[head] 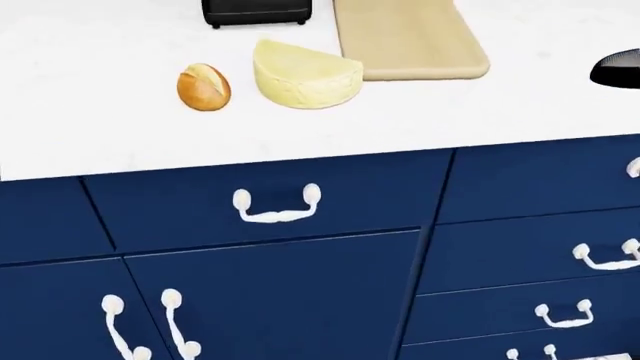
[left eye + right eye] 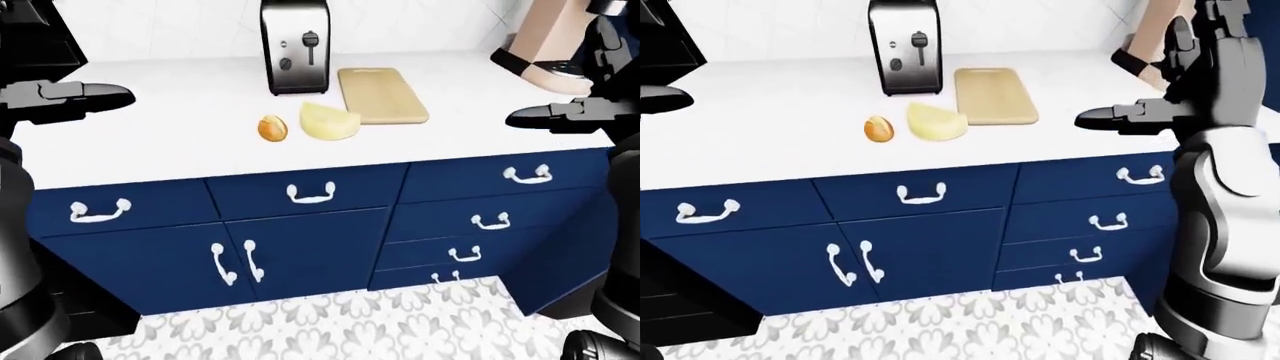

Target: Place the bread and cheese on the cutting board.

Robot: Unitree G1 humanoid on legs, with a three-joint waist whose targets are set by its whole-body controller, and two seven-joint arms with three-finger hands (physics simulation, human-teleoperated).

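Fingers of the left hand (image 2: 85,96) and right hand (image 2: 1118,116) are hovering outstretched, gripping nothing. Nothing is done yet: the pale rectangular wooden cutting board (image 1: 405,37) is lying bare, the pale yellow cheese wedge (image 1: 305,75) touching its edge, the small golden-brown bread roll (image 1: 204,87) just beside.

Bread (image 1: 204,87) roll, cheese (image 1: 305,75) wedge lie on counter, cheese touching cutting board (image 1: 408,39).
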